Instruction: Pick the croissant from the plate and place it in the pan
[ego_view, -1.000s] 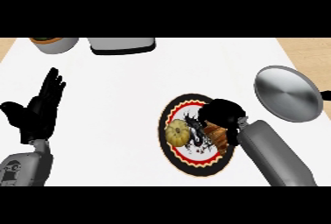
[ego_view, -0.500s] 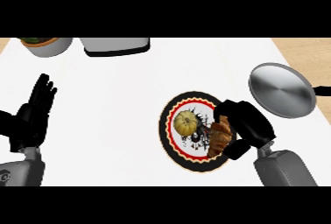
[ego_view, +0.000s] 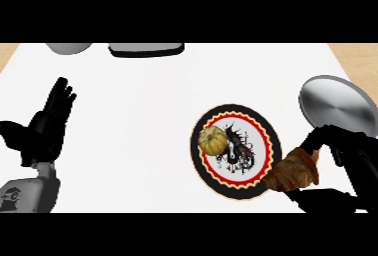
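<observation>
The brown croissant (ego_view: 297, 170) is just past the right rim of the round patterned plate (ego_view: 236, 190), held in my right hand (ego_view: 347, 160), whose fingers and thumb curl round it. The grey pan (ego_view: 334, 102) lies just beyond that hand, at the right. On the plate's left half sits a yellow round piece of food (ego_view: 213, 140). My left hand (ego_view: 46, 125) rests open at the left, fingers up.
A grey box-like object (ego_view: 145, 49) and a grey bowl (ego_view: 68, 48) stand at the far edge of the white counter (ego_view: 148, 110). Wooden floor shows at both upper corners.
My right hand has carried the croissant from the plate's right half to just past its right rim. The view has shifted, so the plate and pan sit a little further right.
</observation>
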